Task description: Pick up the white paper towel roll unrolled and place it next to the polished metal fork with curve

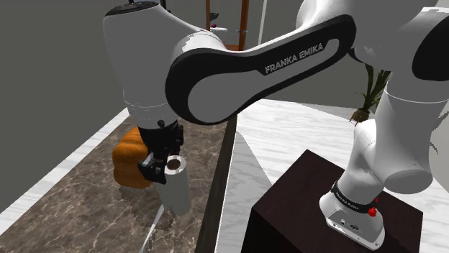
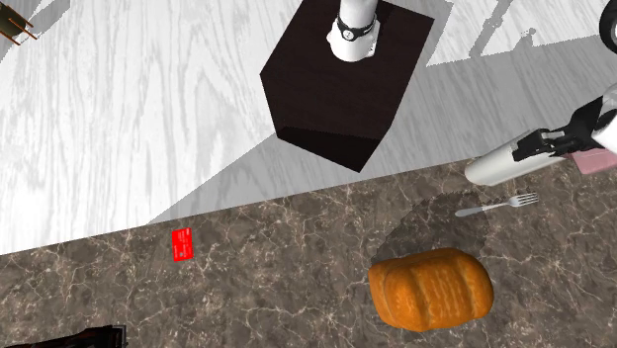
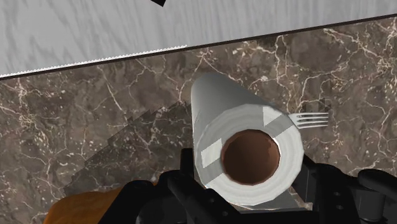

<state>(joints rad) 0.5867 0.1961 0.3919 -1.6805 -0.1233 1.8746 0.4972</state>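
Gripper (image 1: pixel 160 164) clamped on white paper towel roll (image 1: pixel 176 183), black fingers (image 3: pixel 188 167) pressed to either side near end showing brown cardboard core. Roll upright, held over dark veined marble counter (image 1: pixel 79 215), close to counter's edge beside pale wood-grain floor (image 2: pixel 119 119). Cannot tell whether roll's lower end touches marble. Silver fork (image 2: pixel 499 205) flat on marble just beside roll, tines peeking out past roll's rim in wrist view. Orange-brown loaf (image 2: pixel 431 288) on counter near fork, on side away from dark stand (image 2: pixel 341 89). Small red card (image 2: pixel 181 243) on marble well apart from both, toward second exterior view's left.
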